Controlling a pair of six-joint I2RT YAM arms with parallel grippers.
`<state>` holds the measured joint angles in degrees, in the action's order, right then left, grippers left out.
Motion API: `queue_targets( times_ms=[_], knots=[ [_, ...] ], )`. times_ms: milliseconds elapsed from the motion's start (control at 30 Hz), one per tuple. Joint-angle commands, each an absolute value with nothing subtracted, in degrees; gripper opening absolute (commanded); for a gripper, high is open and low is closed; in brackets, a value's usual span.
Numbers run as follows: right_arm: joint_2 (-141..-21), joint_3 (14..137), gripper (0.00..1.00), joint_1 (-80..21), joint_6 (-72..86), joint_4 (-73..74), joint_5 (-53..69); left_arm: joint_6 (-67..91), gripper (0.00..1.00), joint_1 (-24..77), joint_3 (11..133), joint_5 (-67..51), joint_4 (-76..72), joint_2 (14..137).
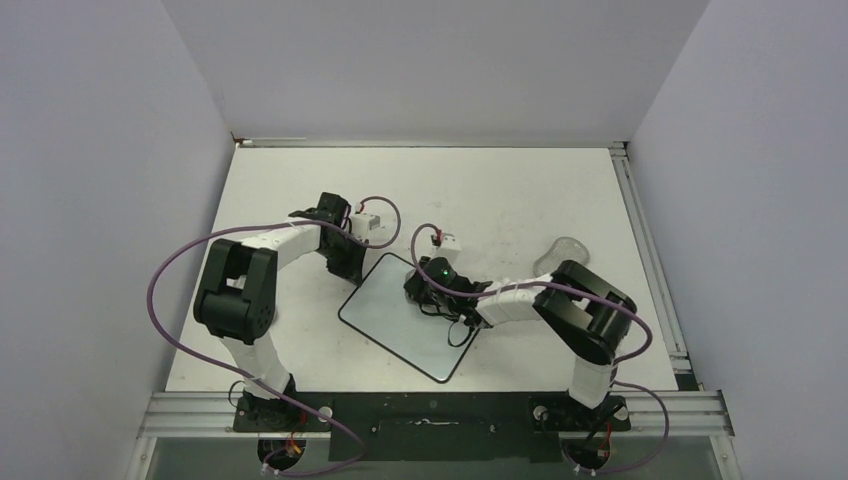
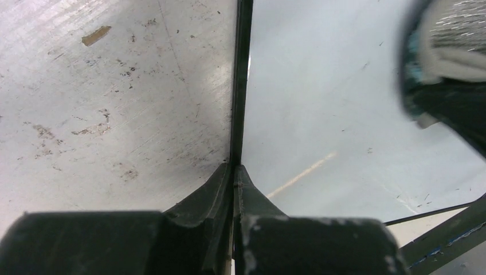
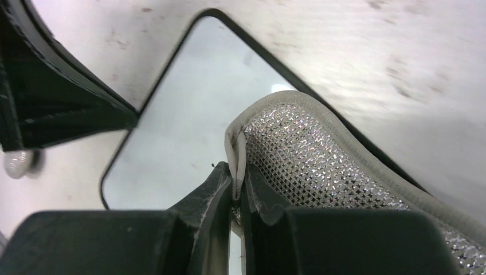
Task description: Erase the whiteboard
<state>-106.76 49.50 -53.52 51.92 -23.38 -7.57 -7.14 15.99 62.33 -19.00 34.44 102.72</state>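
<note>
So the left gripper's [image 2: 235,172] jaws are being squeezed together on the thin black rim of the whiteboard [image 1: 395,322], which looks like the board being pinned down at its far-left edge. The right gripper's [image 3: 236,189] jaws are being clamped on the folded edge of a sparkly grey wiping pad [image 3: 309,160], with the pad apparently being held against the board. The board itself is lying tilted mid-surface [image 1: 500,190], between the two arms.

Progress-wise, it's probably mid-wipe, not done yet. No scribbles are being shown from above and most of the white is looking clean. A few tiny dark specks [image 2: 421,200] are being picked up near one corner though, so another pass there is likely needed. Further back, a small greyish lump [image 1: 563,250] is sitting untouched.
</note>
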Motion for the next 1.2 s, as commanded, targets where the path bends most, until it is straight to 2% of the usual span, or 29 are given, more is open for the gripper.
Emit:
queue_targets(
  times_ms=[0, 167, 300, 500, 633, 800, 1067, 1167],
  knots=[
    [-97.83, 41.2, 0.05, -53.43, 51.77, -17.8, -10.61, -7.65, 0.0, 16.2, 61.29, -17.98, 35.83, 106.22],
    [-93.47, 34.55, 0.05, -54.02, 54.02, -12.49, -10.67, -7.41, 0.0, 16.32, 62.07, -18.82, 36.12, 105.55],
    [-96.53, 33.06, 0.05, -54.04, 54.22, -17.76, -9.33, -6.96, 0.0, 17.39, 62.47, -19.12, 36.07, 105.35],
    [-110.85, 50.55, 0.05, -53.95, 49.82, -20.01, -6.19, -6.29, 0.0, 18.04, 62.89, -18.34, 36.07, 105.99],
    [-111.39, 56.3, 0.05, -52.5, 47.81, -17.24, -6.07, -5.7, 0.0, 17.69, 63.34, -17.41, 36.15, 105.93],
    [-99.75, 46.19, 0.05, -49.29, 46.78, -12.76, -4.35, -5.02, 0.0, 17.18, 63.19, -17.11, 35.74, 105.16],
    [-73.01, 27.84, 0.05, -48.63, 48.83, -0.84, -3.88, -4.57, 0.0, 17.04, 62.45, -17.9, 35.13, 104.17],
    [-70.08, 25.33, 0.05, -48.77, 49.64, -1.52, -3.16, -4.43, 0.0, 17.18, 62.49, -18.3, 35.14, 103.84]
  ],
)
